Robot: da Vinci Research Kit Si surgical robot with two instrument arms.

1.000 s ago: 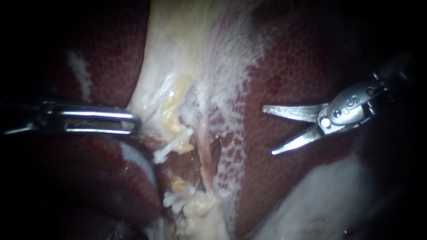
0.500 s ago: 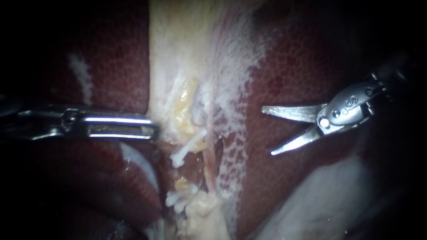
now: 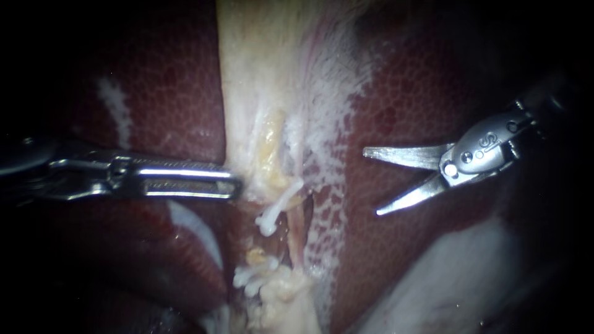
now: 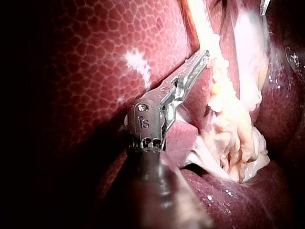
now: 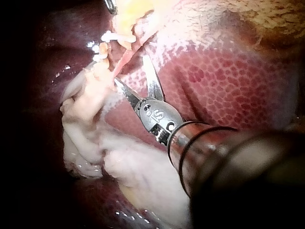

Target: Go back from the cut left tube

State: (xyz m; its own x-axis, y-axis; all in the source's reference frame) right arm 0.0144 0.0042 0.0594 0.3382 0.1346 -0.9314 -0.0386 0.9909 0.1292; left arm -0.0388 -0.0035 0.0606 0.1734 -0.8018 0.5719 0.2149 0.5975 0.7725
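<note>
White clips (image 3: 252, 277) mark the cut left tube (image 3: 279, 203), low centre of frame, its ends apart. Left instrument (image 3: 237, 184) just beside it, jaws clamped on pale tissue (image 3: 247, 93). Right instrument (image 3: 370, 182) centre-right over liver (image 3: 402, 99), blades spread, empty.

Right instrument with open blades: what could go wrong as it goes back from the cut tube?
1. The silver scissor-like right instrument holds its blades open close over the dark red mottled liver; a dip could nick it.
2. The small white clips lie nearby; a sideways sweep might catch them.
</note>
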